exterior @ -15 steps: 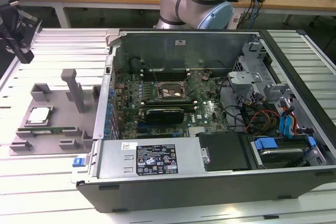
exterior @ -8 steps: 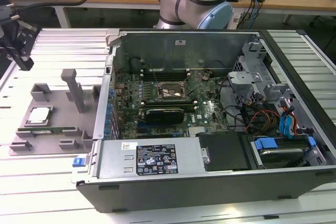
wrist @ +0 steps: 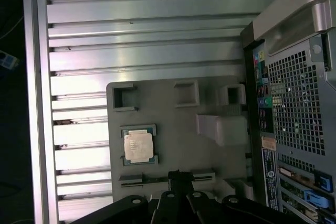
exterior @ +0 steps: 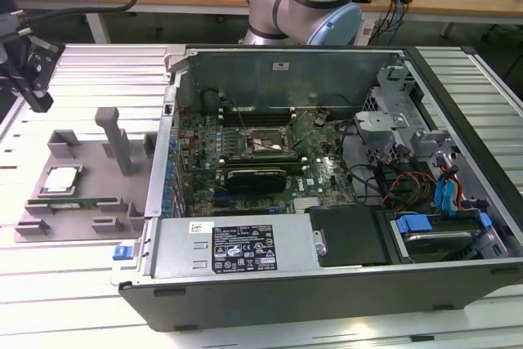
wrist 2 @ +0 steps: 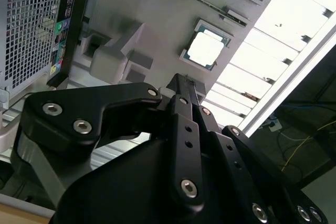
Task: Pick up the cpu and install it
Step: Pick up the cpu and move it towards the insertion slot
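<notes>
Exterior view: the cpu point(exterior: 61, 179), a flat square with a matte silvery lid and thin green rim, lies in a recess of the grey moulded holder point(exterior: 98, 171) at the frame's left. The black gripper point(exterior: 38, 100) hangs above and apart from it, pincer clenched and empty. This looks like the approach; a grasp calls for spreading first, then meeting the thin edges squarely.

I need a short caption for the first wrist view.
The cpu rests on the grey tray, with the gripper close by.
</notes>
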Robot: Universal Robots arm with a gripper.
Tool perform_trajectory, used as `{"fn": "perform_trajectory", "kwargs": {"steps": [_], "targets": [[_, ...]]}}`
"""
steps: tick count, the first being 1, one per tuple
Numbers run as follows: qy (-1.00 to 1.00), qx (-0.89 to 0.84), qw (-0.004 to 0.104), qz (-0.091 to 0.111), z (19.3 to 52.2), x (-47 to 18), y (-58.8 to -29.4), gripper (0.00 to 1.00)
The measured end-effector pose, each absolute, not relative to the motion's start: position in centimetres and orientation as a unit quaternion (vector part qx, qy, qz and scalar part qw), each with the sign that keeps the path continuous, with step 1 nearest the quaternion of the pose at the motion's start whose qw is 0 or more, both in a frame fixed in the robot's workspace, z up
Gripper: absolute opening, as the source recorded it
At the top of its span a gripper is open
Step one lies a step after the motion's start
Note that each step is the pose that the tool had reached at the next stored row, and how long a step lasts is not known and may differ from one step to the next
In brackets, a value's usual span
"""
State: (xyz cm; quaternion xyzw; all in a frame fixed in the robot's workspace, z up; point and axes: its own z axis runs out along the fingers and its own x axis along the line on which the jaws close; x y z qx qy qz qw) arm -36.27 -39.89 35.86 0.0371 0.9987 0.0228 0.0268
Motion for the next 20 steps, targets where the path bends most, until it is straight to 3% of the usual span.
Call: {"fn": "perform_trajectory", "kwargs": {"steps": [20], "targets": [[0.999,0.037,0.029,0.023,33.3,-37.7,-39.8,0.11]]}}
